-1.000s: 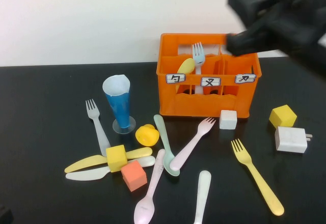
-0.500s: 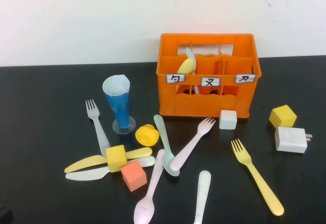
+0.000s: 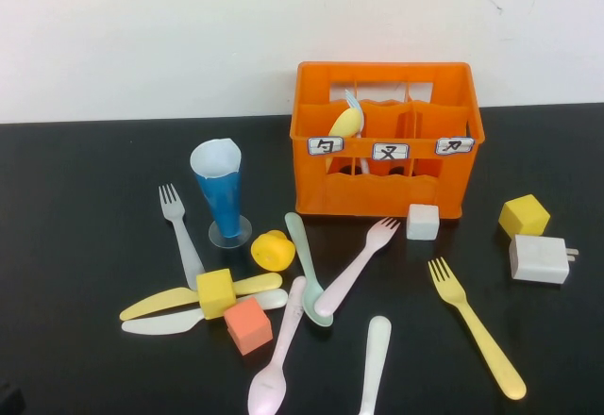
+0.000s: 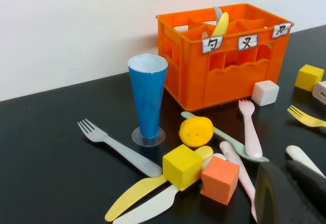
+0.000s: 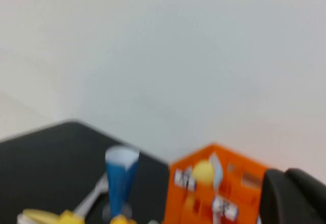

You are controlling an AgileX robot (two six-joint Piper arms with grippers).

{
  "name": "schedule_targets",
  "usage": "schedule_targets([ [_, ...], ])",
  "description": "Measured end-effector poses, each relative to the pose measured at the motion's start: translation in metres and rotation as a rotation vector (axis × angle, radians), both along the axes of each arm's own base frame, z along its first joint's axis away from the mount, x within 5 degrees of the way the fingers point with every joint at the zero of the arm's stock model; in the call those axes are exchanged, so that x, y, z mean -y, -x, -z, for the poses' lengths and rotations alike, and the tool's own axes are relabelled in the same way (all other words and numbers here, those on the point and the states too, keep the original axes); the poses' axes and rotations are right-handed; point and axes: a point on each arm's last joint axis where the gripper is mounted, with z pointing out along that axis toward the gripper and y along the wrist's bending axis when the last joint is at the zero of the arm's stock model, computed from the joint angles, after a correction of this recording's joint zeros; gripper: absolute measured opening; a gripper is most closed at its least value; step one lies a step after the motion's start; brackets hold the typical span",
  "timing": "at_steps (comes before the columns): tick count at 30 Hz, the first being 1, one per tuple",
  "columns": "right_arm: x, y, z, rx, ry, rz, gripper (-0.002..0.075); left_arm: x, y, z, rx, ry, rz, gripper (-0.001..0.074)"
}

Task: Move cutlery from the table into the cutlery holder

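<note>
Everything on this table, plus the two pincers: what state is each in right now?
cutlery holder: upright, holding a yellow spoon and a pale fork.
blue cup: upright, empty.
yellow fork: flat on the table.
pink fork: lying across the mint spoon.
left pincer: shut, raised over the table.
right pincer: shut, raised.

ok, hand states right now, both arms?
Left hand: closed, empty, raised over the table near the robot.
Right hand: closed, empty, raised, out of the high view.
</note>
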Motion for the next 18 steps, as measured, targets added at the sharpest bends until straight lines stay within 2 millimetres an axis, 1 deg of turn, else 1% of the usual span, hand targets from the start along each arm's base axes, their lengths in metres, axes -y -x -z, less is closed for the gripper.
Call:
schedule_targets([
  [4,0.000,0.001,0.031,-0.057,0.082,-0.008,-0.0001,0.000,0.000,0.000,0.000,0.000,0.000,-0.0001],
  [8,0.006,0.009,0.060,-0.096,0.123,-0.011,-0.0001,0.000,0.000,0.000,0.000,0.000,0.000,-0.0001],
  [13,0.015,0.021,0.081,-0.065,0.150,-0.008,-0.0001,0.000,0.000,0.000,0.000,0.000,0.000,-0.0001],
  [18,0.021,0.026,0.105,-0.094,0.173,0.012,-0.0001,0.000,0.000,0.000,0.000,0.000,0.000,-0.0001],
])
